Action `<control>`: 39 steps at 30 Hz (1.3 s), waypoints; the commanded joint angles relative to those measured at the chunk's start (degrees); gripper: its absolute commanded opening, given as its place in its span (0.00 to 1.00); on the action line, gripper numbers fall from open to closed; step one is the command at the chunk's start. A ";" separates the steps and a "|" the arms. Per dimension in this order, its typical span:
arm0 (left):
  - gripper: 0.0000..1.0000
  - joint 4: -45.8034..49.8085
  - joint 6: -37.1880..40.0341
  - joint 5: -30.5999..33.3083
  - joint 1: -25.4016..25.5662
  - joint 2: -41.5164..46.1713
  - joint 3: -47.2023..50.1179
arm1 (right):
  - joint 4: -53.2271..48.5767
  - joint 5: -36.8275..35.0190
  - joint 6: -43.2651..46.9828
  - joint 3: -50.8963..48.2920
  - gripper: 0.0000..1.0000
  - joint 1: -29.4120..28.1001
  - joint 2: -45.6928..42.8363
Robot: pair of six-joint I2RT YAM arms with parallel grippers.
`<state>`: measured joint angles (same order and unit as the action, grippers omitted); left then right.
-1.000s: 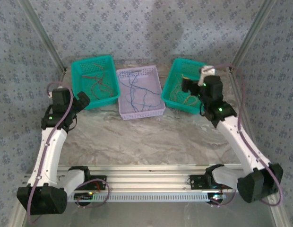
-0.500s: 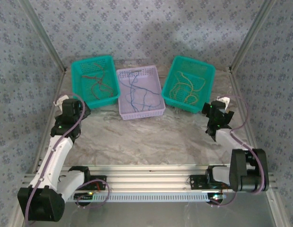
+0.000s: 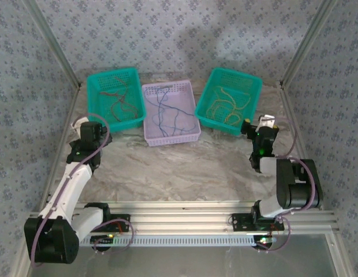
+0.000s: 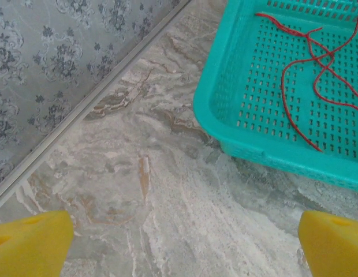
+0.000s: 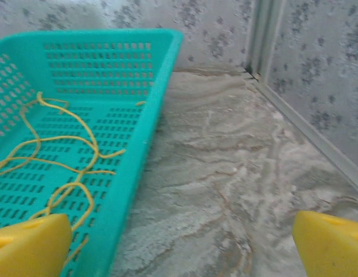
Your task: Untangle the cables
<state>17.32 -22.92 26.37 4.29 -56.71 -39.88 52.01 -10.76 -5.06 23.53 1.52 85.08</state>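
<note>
- From above, we see three baskets in a row at the far side of the marble table (image 3: 179,167). The left teal basket (image 3: 112,73) is at 11 o'clock, the lilac basket (image 3: 173,139) at 12 o'clock, and the right teal basket (image 3: 216,123) at 1 o'clock, turned at an angle.
- The cables lie sorted by colour: the red cables (image 3: 120,104) in the left teal basket, the blue cables (image 3: 167,112) in the lilac basket, and the yellow cables (image 3: 228,108) in the right teal basket.
- The left gripper (image 3: 86,130) sits at 9 o'clock, just beside the near corner of the left teal basket. The right gripper (image 3: 257,127) sits at 3 o'clock, near the near corner of the right teal basket.
- In the left wrist view, the yellow fingertips (image 4: 29,242) sit at 7 and 5 o'clock. The jaws are spread wide with bare table between them, gripping nothing.
- In that view, the left teal basket fills 1 to 3 o'clock with the red cables loose on its slotted floor. The wall (image 4: 46,69) runs at 10 o'clock.
- In the right wrist view, the fingertips (image 5: 29,245) again sit at 7 and 5 o'clock. The jaws are spread wide and empty.
- There, the right teal basket lies at 9 to 11 o'clock with the yellow cables looping across its floor. The wall stands from 12 to 3 o'clock.
</note>
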 commanded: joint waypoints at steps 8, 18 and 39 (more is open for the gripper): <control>1.00 -10.60 3.97 0.41 -2.36 -2.88 3.30 | -2.64 0.95 5.58 -2.52 1.00 -1.36 2.12; 1.00 -33.58 12.60 -13.09 -7.76 -11.86 10.62 | -2.10 0.60 5.93 -2.72 1.00 -1.75 2.28; 1.00 -67.85 20.18 -16.02 -3.89 -32.08 17.41 | -3.32 3.16 5.50 -2.09 1.00 -0.66 2.20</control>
<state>-42.44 -3.49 7.97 0.08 -87.72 -23.42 55.05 -8.05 -2.07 22.74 0.51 85.58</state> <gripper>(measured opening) 0.996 0.999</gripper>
